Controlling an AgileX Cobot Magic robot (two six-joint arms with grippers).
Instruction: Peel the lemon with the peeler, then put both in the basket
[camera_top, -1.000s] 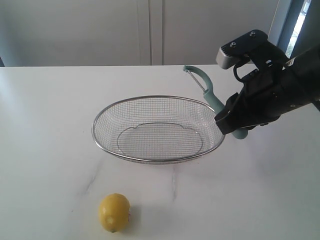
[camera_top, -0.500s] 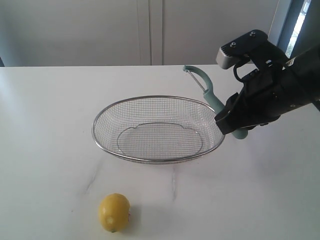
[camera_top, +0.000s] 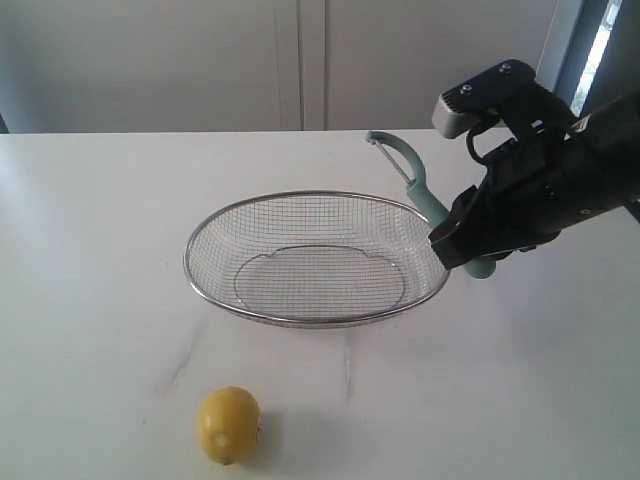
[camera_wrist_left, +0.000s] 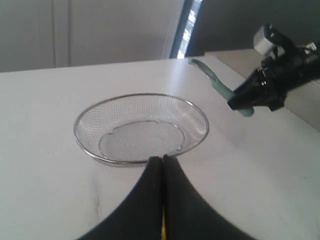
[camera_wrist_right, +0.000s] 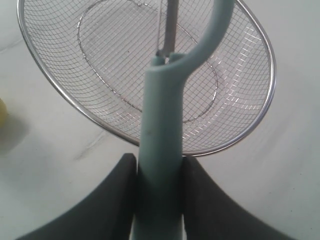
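Note:
The yellow lemon lies on the white table near the front edge, apart from everything; a sliver of the lemon shows in the right wrist view. The wire-mesh basket stands empty mid-table. My right gripper is shut on the teal handle of the peeler, held above the table just off the basket's right rim, its hooked head pointing away and up. In the right wrist view the peeler sits clamped between both fingers over the basket. My left gripper is shut and empty, facing the basket.
White cabinet doors stand behind the table's far edge. A dark window frame rises at the back right. The right arm's black body hangs over the table's right side.

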